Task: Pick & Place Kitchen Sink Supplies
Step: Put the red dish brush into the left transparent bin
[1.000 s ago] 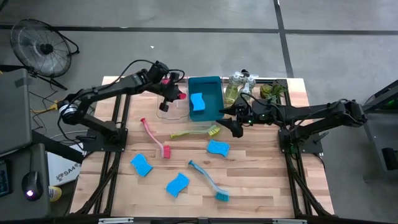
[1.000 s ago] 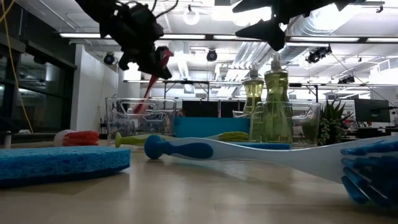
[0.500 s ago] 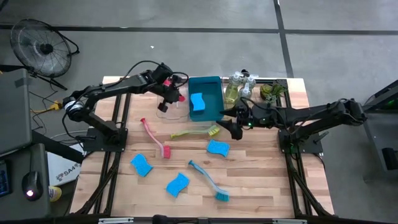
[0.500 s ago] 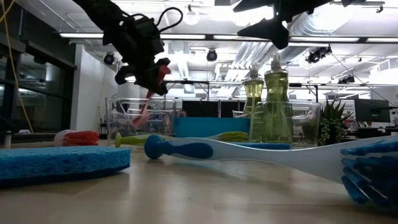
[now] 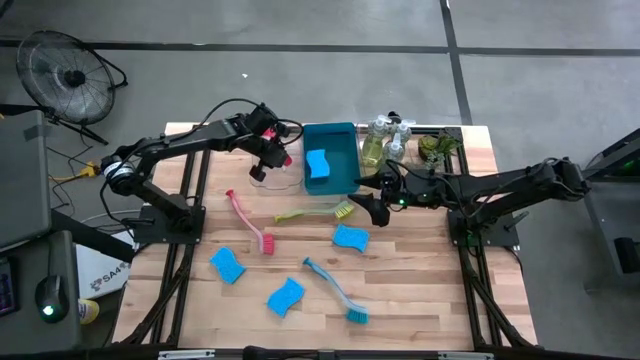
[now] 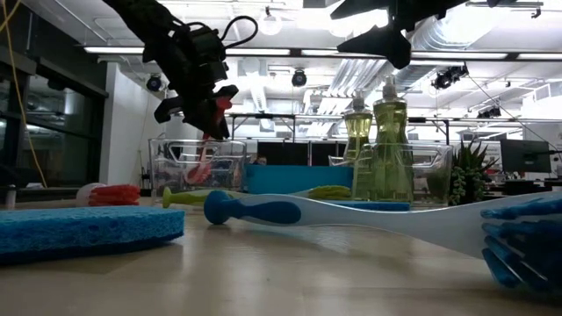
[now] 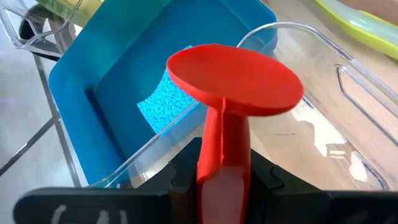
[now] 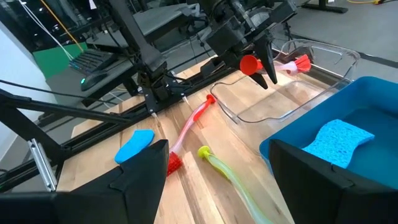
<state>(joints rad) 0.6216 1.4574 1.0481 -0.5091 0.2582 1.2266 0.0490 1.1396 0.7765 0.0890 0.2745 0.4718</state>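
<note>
Sponge (image 5: pixel 317 164) lies in blue bin (image 5: pixel 344 140); brush (image 8: pixel 294 63) in tray (image 8: pixel 292 102).

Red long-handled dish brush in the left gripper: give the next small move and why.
Probably lower it a little further, then open. The left gripper is shut on the red long-handled dish brush, holding it tilted over the clear plastic tray, bristle end already down inside, handle end not yet.

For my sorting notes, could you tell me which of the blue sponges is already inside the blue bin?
The sponge lying in the blue bin; the other three lie loose on the wooden table.
</note>
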